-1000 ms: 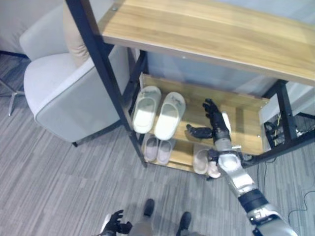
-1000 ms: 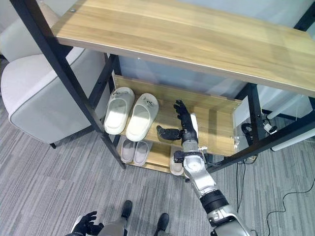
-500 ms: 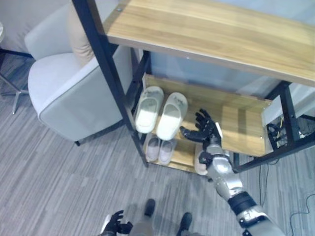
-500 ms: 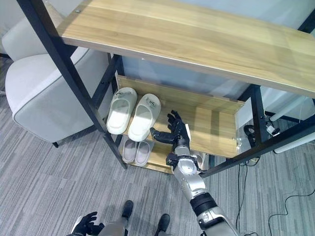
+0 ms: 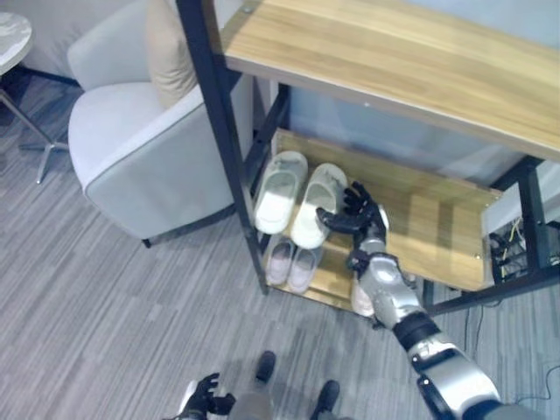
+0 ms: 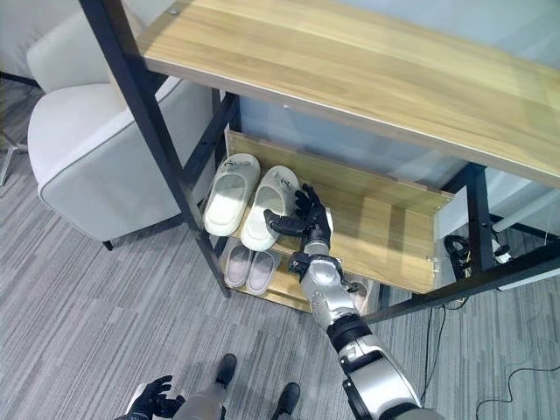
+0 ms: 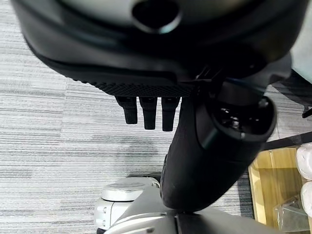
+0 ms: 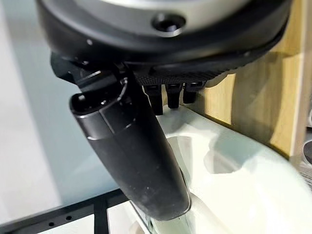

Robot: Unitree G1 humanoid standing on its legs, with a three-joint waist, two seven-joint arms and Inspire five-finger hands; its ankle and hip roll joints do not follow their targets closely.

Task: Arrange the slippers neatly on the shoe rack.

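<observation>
The shoe rack (image 6: 385,227) is taking up most of the scene, a black frame with wooden shelves. The pair of pale green slippers (image 6: 249,199) is sitting side by side at the left end of the middle shelf, long axes running front to back, toes pointing toward the back. A smaller pinkish pair (image 6: 247,268) is lying on the bottom shelf right below them, and another pale slipper (image 5: 363,297) is peeking out lower down behind the right arm.

The right hand (image 6: 302,219) is reaching into the middle shelf just beside the right-hand green slipper (image 8: 229,185), so the slipper is lying to the hand's left. In the right wrist view the thumb is stretching over its pale upper and the fingers (image 8: 170,92) are pointing down toward it, spread loosely and not clamping anything. I'd guess it's about to nudge or grab that slipper, and this hand is clearly the nearer one.

The left hand (image 5: 206,398) is hanging low over the grey floor, well apart from the rack, fingers spread open, holding nothing.

I'm not seeing any writing I could read on anything here.
</observation>
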